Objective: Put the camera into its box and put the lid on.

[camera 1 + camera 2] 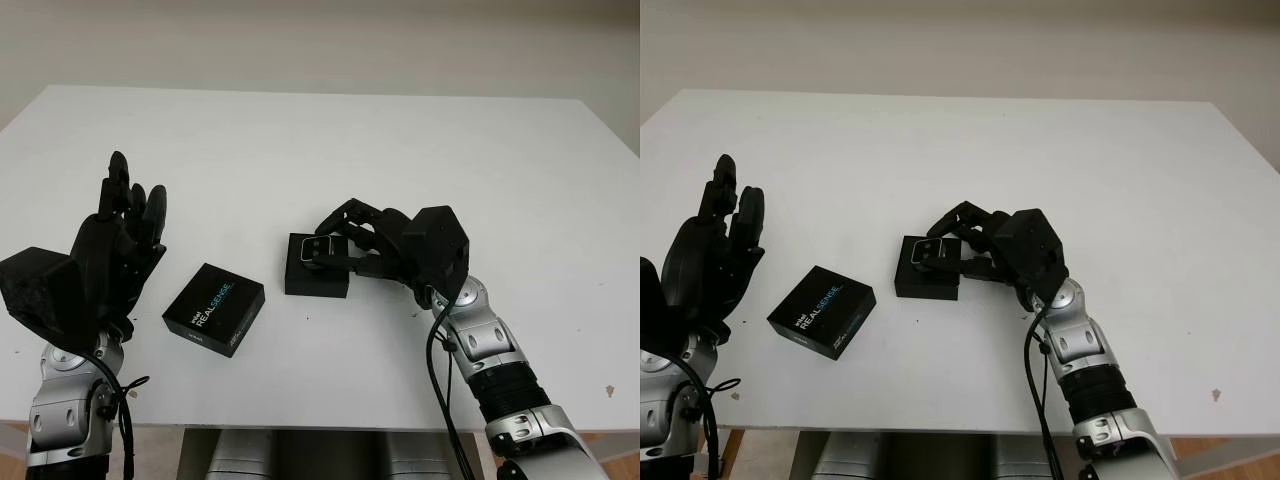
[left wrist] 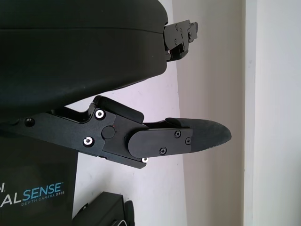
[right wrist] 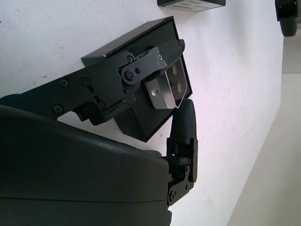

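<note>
Seen from the robot's head: a white table (image 1: 420,150), with a black box (image 1: 317,268) sitting open near its middle. Held over that box, the silver camera (image 3: 168,87), pinched between the fingers (image 3: 149,61) of the right hand (image 1: 362,243), which reached in from the near right edge. Camera low, at the box's mouth; impossible to tell whether already touching the inside. To the robot's left of the box and just apart from it, lay the lid (image 1: 214,309), black, flat on the table, printed "REALSENSE" in white and blue, turned at an angle. Further left, near the table's front corner, hovered the left hand (image 1: 112,240), raised above the surface, open, holding nothing, fingertips pointing away from the robot.
</note>
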